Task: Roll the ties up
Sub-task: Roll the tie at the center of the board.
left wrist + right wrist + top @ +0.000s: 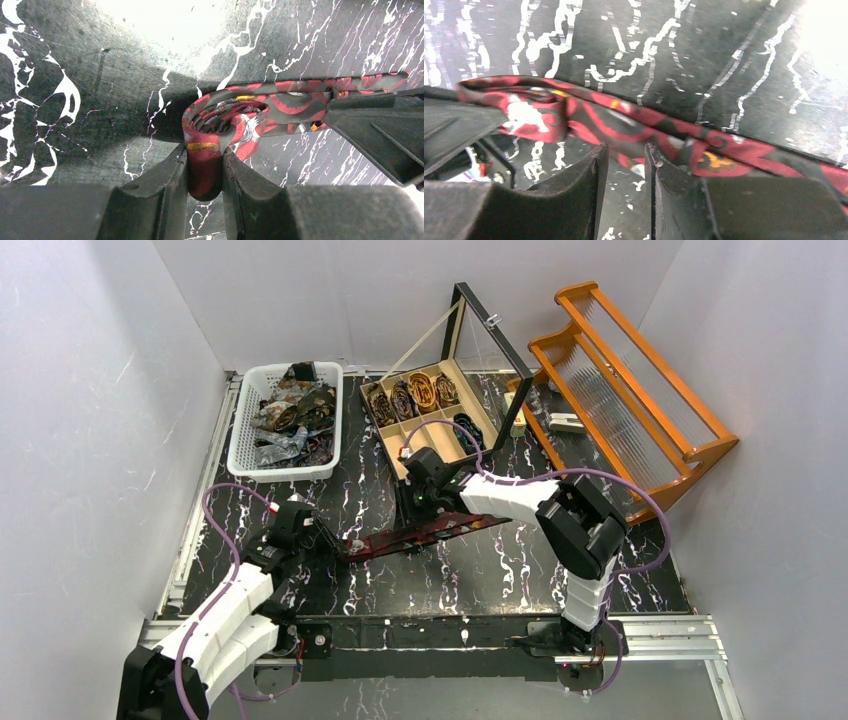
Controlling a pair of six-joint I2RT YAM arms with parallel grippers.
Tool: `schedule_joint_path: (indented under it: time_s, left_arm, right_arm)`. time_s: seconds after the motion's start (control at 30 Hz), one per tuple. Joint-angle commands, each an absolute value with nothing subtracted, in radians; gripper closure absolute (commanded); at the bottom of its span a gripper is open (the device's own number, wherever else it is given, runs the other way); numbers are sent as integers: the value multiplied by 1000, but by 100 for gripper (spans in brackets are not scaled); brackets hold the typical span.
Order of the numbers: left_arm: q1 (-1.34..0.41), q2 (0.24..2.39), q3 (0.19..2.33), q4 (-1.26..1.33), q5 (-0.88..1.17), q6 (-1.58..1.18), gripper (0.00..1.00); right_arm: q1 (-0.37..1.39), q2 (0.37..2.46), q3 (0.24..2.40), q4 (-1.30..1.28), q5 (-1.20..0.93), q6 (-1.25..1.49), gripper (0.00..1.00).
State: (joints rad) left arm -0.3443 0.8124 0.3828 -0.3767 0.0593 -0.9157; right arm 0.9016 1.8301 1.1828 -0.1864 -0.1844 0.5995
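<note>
- Already, several coiled ties (420, 392) sit in the box (383, 435), upper centre.
- Left claw (205, 157) pinches the red tie (420, 535), mid-frame, barely coiled; right claw (624, 150) looks nearly closed, grip unclear.
- Heaped ties (290, 412) fill the basket (238, 440), upper left.

Nothing to read here.
You get no legible text, label or number in any view; the tie (205, 165) shows pattern only.

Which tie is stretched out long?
The red-and-black tie pinched by the left end effector; others lie coiled in the wooden box or heaped in the white basket.
</note>
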Motion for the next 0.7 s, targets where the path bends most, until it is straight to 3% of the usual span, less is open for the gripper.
schedule_joint_path:
  time_s: [0.0, 0.67]
  left_arm:
    - [-348, 796, 407, -408, 32, -912, 85]
    - [-348, 779, 438, -461, 50, -900, 84]
  right_arm:
    - [894, 1870, 1181, -277, -140, 572, 59]
    - [900, 1800, 1050, -291, -240, 633, 61]
